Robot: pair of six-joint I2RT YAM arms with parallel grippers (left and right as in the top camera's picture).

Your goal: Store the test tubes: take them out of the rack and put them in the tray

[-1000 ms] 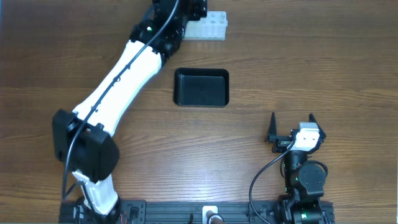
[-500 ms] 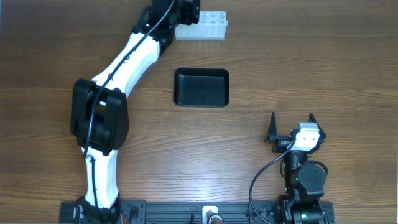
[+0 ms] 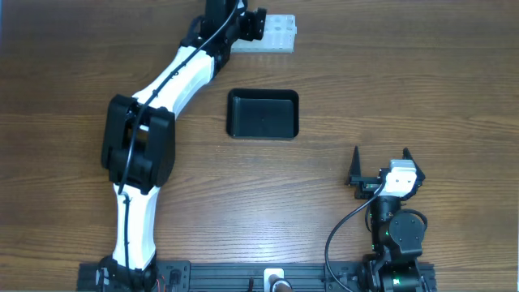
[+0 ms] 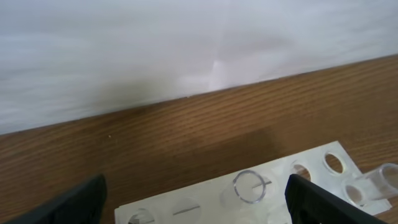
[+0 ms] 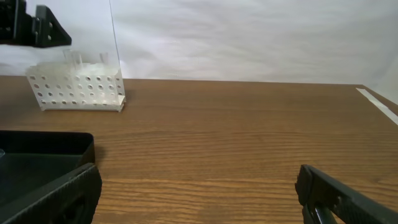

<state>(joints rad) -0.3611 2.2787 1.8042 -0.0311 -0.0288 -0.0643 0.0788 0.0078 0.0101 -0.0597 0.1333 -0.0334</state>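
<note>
One rack (image 3: 272, 34) and one black tray (image 3: 263, 113) on the surface. Left gripper (image 4: 196, 186), fingers apart, over the rack; its wrist view resolves two test tubes (image 4: 251, 186). Right gripper (image 3: 381, 154), fingers apart.

The top view looks straight down on the brown wooden surface (image 3: 422, 89), the left wrist view sits close above the white perforated plastic rack (image 4: 214, 194), and the low, distant right wrist view faces that same rack.

You see your right pincer (image 5: 198, 190) spread wide over the brown table (image 5: 249, 130). The black tray (image 5: 46, 152) is near. The white rack (image 5: 78, 92) with clear test tubes (image 5: 73, 59) stands far behind it.
</note>
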